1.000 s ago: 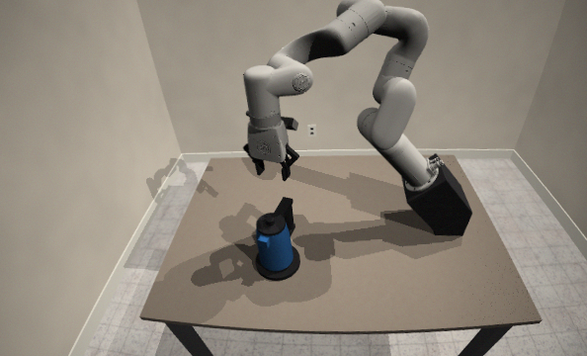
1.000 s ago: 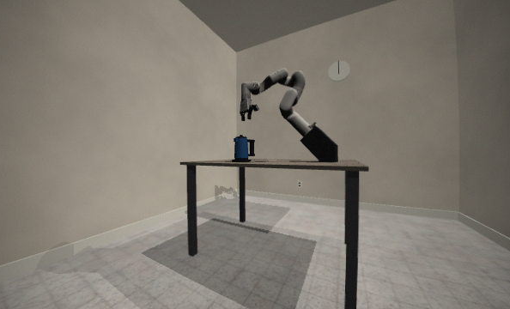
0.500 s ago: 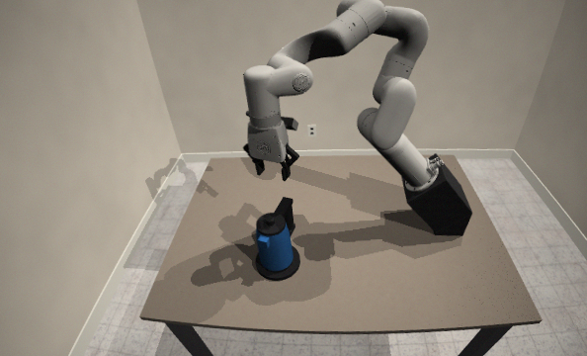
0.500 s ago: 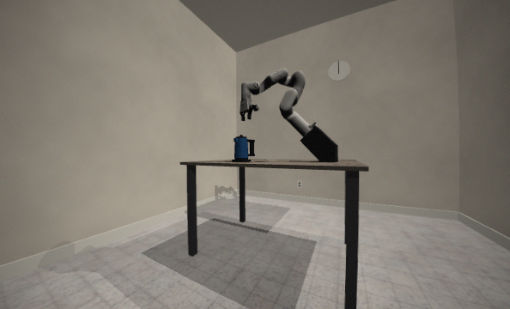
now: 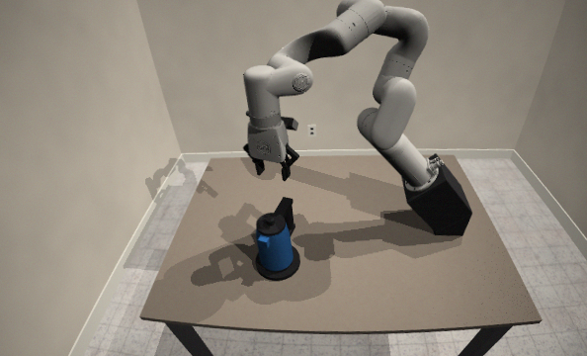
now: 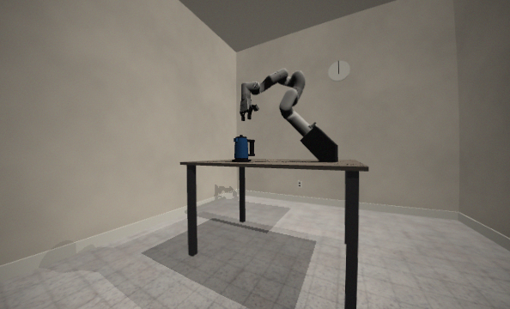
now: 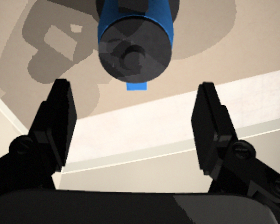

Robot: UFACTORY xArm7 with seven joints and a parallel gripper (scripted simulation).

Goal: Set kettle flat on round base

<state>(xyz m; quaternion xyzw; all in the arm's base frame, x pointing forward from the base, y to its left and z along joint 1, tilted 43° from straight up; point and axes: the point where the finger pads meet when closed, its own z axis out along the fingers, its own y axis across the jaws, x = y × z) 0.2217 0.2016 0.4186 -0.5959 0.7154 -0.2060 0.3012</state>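
Note:
The blue kettle [image 5: 274, 243] with a black lid and black handle [image 5: 286, 210] stands upright on its round black base [image 5: 278, 273] near the left middle of the table. It also shows in the exterior view [image 6: 241, 148] and from above in the wrist view [image 7: 135, 28]. My gripper [image 5: 272, 168] hangs open and empty well above the kettle, toward the back of the table. It shows high over the kettle in the exterior view [image 6: 246, 115]. In the wrist view both fingers stand wide apart with nothing between them.
The arm's black mount [image 5: 438, 198] stands at the back right of the table. The table's left edge [image 5: 161, 247] is close to the kettle. A wall stands behind the table.

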